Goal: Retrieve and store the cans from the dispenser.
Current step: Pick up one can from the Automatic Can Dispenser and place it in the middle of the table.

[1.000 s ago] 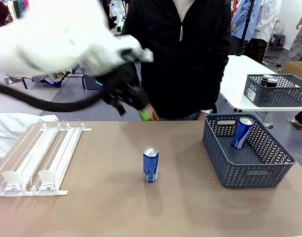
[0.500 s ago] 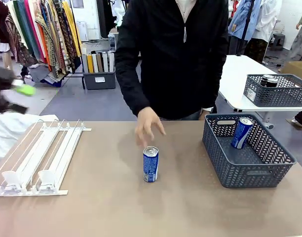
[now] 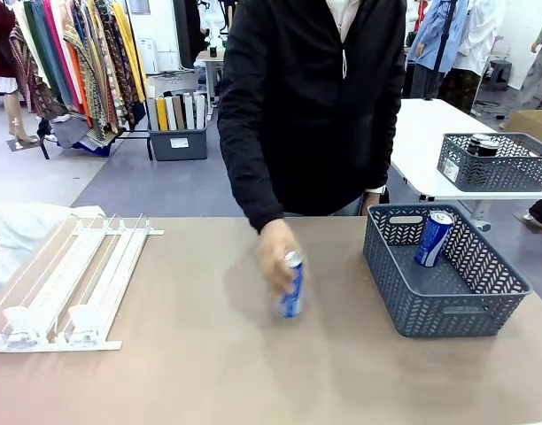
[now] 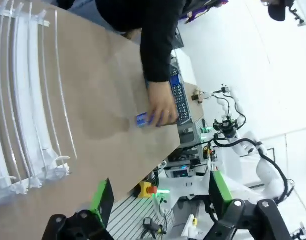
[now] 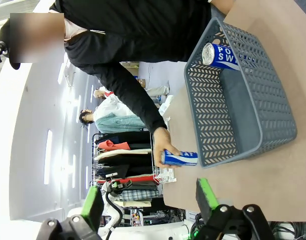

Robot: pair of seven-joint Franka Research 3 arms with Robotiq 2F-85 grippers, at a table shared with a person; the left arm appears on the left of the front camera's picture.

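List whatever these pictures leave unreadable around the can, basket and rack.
- Blue can: motion-blurred in the front view, lettering unreadable; the person's hand covers part.
- Can in the basket: its base is hidden behind the basket wall in the right wrist view.
- Dispenser: cut by the left edge.

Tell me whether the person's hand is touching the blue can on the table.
Touching: in the front view the hand wraps the blue can.

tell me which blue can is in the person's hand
The blue can mid-table, gripped by the person's hand. The other blue can leans untouched inside the grey basket.
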